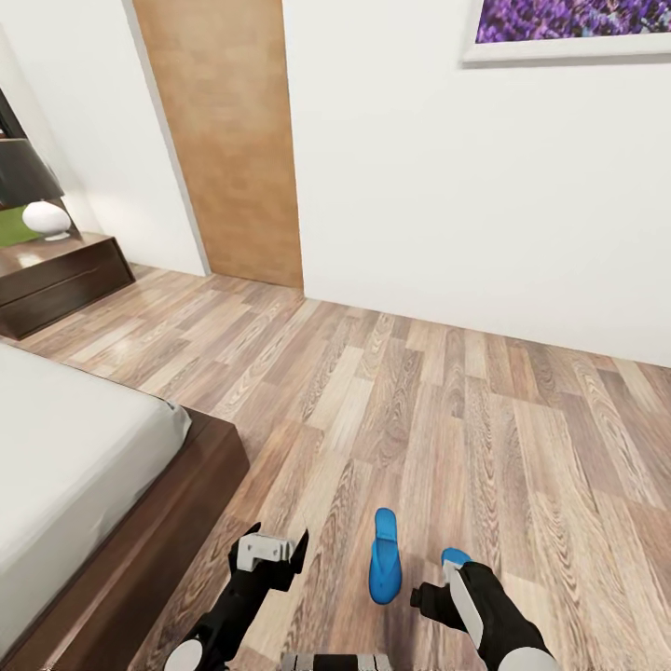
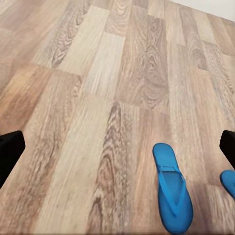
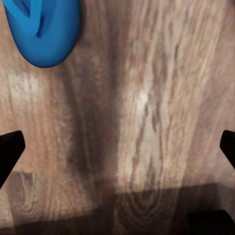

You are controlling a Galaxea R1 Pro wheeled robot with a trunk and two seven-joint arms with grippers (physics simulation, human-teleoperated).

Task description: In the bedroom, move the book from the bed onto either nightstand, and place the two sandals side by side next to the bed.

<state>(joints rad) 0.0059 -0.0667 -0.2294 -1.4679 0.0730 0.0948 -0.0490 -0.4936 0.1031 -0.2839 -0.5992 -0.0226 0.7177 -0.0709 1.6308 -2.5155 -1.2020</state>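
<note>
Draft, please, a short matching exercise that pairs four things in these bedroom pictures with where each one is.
Things:
1. sandal
2. lamp
3. lavender picture
4. door

Places:
A. on the nightstand
B. high on the wall at the right
C. on the floor between the two grippers
D. set in the far wall, beyond the bed

Pairs: 1-C, 2-A, 3-B, 4-D
</note>
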